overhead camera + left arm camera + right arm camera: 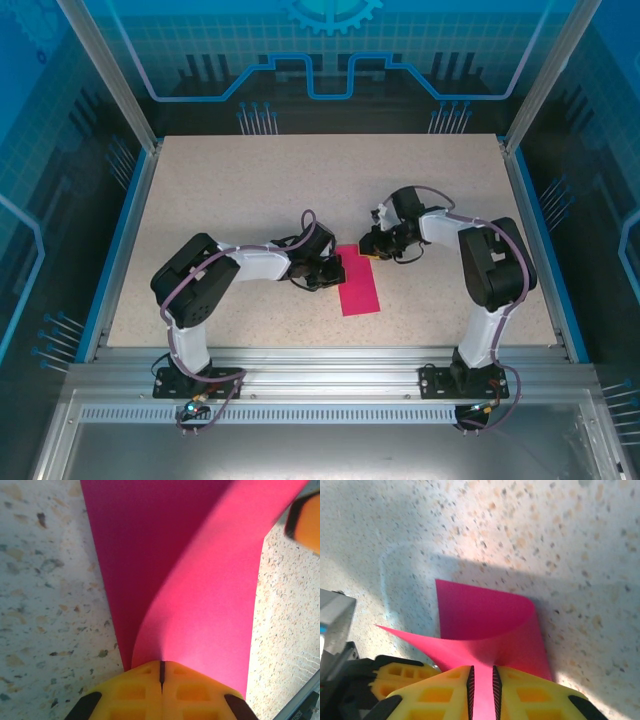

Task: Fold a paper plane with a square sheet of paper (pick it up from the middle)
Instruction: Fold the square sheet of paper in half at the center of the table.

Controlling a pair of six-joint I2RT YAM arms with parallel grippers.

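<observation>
The square sheet of paper lies on the speckled worktop, a little right of the middle and closer to the near edge than the far one. From the top camera it reads as a narrow magenta strip running from far to near, tilted slightly, with the two arms meeting at its far end.

The left pincer is closed on the paper. In the left wrist view its yellow fingers press together, and a pink layer rises out from between their tips and curves over the darker layer lying flat on the worktop. An orange fingertip of the other arm shows blurred in the upper right corner of that view.

The right pincer is partly open around the paper. In the right wrist view a pink band fills the slim gap between its two yellow pads, and from there the sheet sweeps up and rolls over in a soft curve. One square corner rests flat on the worktop beyond the curl. The left pincer's yellow and black fingers sit just beside it at the lower left, touching the same lifted edge.
</observation>
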